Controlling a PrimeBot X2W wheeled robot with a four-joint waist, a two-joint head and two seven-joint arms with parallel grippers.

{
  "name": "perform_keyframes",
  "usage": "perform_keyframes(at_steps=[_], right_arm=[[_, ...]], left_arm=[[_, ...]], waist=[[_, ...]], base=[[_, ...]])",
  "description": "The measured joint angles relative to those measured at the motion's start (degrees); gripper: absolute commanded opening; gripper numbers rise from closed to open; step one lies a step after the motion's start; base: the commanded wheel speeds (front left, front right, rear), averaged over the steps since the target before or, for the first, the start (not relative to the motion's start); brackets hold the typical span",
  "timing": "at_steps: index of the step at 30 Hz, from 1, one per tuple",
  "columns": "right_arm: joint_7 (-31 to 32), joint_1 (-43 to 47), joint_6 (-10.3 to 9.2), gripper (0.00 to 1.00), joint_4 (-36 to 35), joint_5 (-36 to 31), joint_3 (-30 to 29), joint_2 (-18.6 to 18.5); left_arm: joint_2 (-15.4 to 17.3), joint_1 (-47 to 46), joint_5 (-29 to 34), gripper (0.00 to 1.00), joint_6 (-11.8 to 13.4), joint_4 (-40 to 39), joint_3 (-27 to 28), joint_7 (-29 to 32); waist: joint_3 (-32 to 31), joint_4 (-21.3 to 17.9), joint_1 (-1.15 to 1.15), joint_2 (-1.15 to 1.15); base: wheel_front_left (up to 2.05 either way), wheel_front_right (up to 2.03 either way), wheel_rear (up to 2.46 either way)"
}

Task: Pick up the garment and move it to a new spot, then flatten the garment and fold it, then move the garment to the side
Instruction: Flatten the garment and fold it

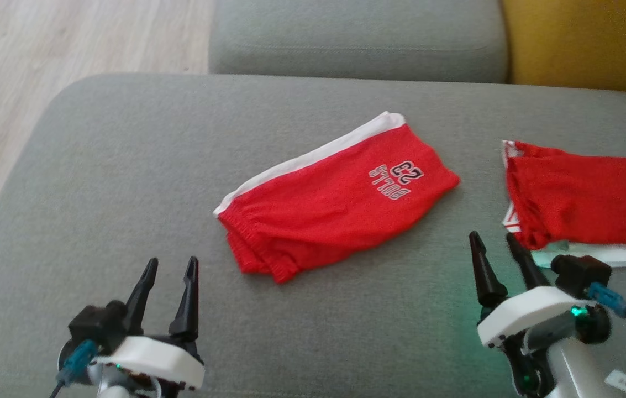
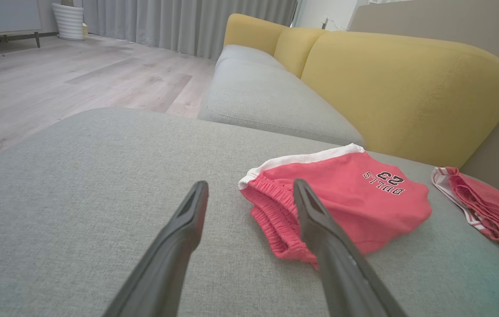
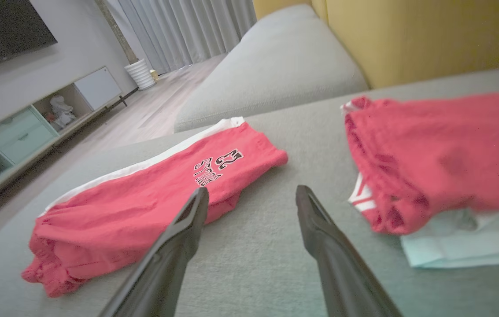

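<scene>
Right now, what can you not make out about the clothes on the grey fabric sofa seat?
Red garment with striped trim: head view, cut off by the right edge.
Pale mint cloth: right wrist view, mostly hidden under that garment.
Red shorts with white side band: all views, lower layers hidden by the top layer.

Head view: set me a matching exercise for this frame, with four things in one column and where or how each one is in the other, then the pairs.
Things:
1. printed red shorts
2. second red garment
3. pale cloth
4. left hand

Places or states:
A. open and empty, at the lower left
B. partly covered by a red garment
C. folded in the middle of the grey cushion, white stripe along the far edge
D. lying on top of another cloth, at the right edge

Pairs: 1-C, 2-D, 3-B, 4-A.
</scene>
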Motion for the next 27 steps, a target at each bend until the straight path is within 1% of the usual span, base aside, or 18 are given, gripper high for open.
perform_keyframes(at_steps=[3, 6, 9, 14, 21, 24, 27], right_arm=[[3.5, -0.7, 0.00, 1.00, 1.6, 9.4, 0.5, 0.1], [6.5, -2.9, 0.00, 1.00, 4.2, 17.4, 0.3, 0.1], [8.6, -6.5, 0.00, 1.00, 7.8, 21.8, -0.6, 0.1], [9.4, -13.0, 0.00, 1.00, 15.4, 23.8, -4.4, 0.1], [10.9, -20.6, -0.01, 1.00, 27.4, 23.8, -10.8, 0.0], [10.8, -23.5, -0.01, 1.00, 30.4, 23.0, -12.8, -0.2], [10.5, -27.3, -0.01, 1.00, 34.8, 20.1, -15.2, -0.5]], left_arm=[[-0.1, -1.0, -0.1, 1.00, -0.2, 0.1, -0.6, 0.0], [-0.2, -1.9, -0.7, 1.00, -0.2, 0.3, -0.9, 0.0], [-0.2, -2.6, -0.9, 1.00, -0.2, 0.8, -1.4, 0.0], [-0.2, -3.3, -1.7, 1.00, -0.2, 1.7, -3.5, 0.0], [-0.4, -4.8, -3.4, 1.00, 0.0, 2.0, -6.7, 0.0], [-0.3, -5.0, -3.8, 1.00, 0.1, 2.0, -7.2, 0.0], [-0.4, -5.0, -3.8, 1.00, 0.5, 2.0, -7.9, 0.0]], waist=[[0.9, 1.6, 0.00, 0.00], [1.8, 3.5, 0.00, 0.00], [2.9, 5.5, 0.00, 0.00], [4.6, 8.9, 0.00, 0.00], [6.7, 13.6, 0.00, 0.00], [7.2, 14.8, 0.00, 0.00], [7.9, 16.3, 0.00, 0.00]], base=[[0.00, 0.00, 0.00], [0.00, 0.00, 0.00], [0.00, 0.00, 0.00], [0.00, 0.00, 0.00], [0.00, 0.00, 0.00], [0.00, 0.00, 0.00], [0.00, 0.00, 0.00]])
